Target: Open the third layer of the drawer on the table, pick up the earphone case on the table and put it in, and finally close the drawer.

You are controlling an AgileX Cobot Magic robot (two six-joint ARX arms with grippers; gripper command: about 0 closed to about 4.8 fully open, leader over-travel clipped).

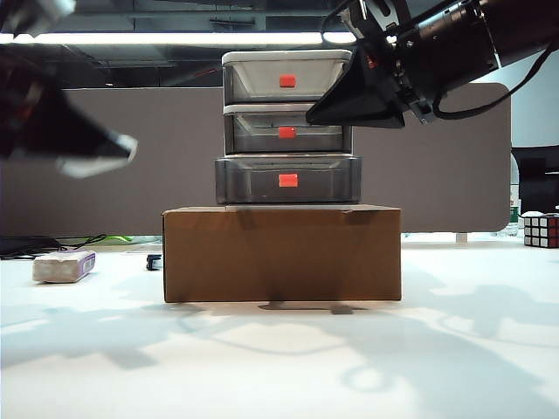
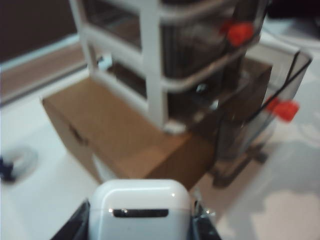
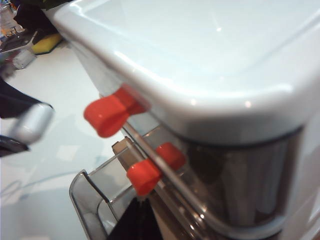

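Note:
The drawer (image 1: 287, 127) stands on a brown cardboard box (image 1: 281, 253). Its third layer (image 1: 288, 179) is pulled out toward the front; in the left wrist view it shows open (image 2: 250, 107), and in the right wrist view its clear rim (image 3: 82, 195) juts out. My left gripper (image 2: 141, 222) is shut on the white earphone case (image 2: 142, 205), in the air left of the unit (image 1: 105, 155). My right gripper (image 1: 314, 113) hangs beside the middle drawer, its black fingers (image 3: 137, 222) pressed together, tips just below a red tag (image 3: 144, 176).
A greyish-white block with a purple edge (image 1: 64, 265) lies on the table (image 1: 279, 367) at the far left. A small dark item (image 1: 155, 261) sits beside the box. A Rubik's cube (image 1: 541, 230) rests at the far right. A grey partition closes the back.

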